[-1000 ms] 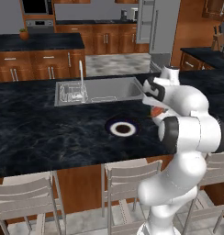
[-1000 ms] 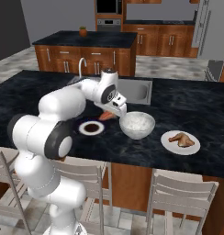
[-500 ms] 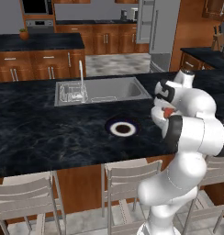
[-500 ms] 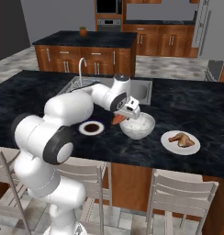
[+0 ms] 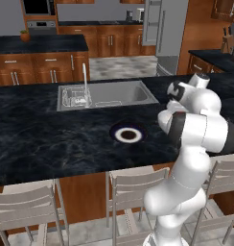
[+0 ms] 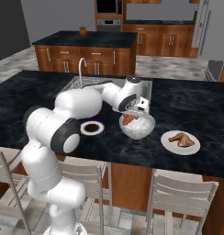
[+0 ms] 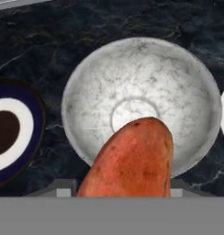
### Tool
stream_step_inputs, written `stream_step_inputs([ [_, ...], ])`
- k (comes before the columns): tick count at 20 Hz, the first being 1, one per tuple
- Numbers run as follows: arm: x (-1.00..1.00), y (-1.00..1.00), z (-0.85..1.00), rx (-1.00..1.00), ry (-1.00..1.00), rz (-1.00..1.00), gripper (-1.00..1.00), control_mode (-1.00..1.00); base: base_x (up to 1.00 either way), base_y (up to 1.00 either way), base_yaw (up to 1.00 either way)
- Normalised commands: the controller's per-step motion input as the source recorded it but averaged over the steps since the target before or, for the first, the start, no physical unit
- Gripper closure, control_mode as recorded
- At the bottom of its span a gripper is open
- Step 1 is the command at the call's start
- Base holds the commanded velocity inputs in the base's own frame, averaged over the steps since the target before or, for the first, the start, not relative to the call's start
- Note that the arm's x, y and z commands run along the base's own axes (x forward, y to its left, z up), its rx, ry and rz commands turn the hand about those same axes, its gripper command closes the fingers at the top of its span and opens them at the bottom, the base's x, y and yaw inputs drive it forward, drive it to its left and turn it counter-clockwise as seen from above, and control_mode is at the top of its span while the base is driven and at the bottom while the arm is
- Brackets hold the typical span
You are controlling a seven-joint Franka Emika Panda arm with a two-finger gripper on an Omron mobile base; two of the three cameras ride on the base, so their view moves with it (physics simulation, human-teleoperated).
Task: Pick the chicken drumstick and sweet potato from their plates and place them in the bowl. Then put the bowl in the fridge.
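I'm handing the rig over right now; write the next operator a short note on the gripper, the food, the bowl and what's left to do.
Gripper: shut on the sweet potato, held over the bowl.
Bowl: on the island counter, nothing in it yet.
Black-rimmed plate: left of the bowl, bare.
Chicken drumstick: on its white plate, right of the bowl, untouched.
Done: sweet potato lifted and brought over the bowl.
Left: release it, move the drumstick in, carry the bowl to the fridge.

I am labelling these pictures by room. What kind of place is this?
A home kitchen, rendered: a dark stone counter with a sink, wood cabinets, a steel fridge and an oven.
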Motion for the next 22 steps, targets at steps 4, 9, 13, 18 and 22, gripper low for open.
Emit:
stream_step_inputs([
  [4,0.35,-0.15,-0.17,0.00,0.01,0.02,1.00,-1.00,0.00,0.00,0.00],
  [9,0.26,-0.06,-0.18,-0.01,0.06,0.00,1.00,-1.00,0.00,0.00,0.00],
  [13,0.14,0.00,-0.24,-0.02,0.14,0.00,1.00,-1.00,0.00,0.00,0.00],
  [18,0.12,0.00,-0.26,0.00,0.15,0.00,1.00,-1.00,0.00,0.00,0.00],
  [22,0.10,0.00,-0.31,0.00,0.15,0.00,1.00,-1.00,0.00,0.00,0.00],
])
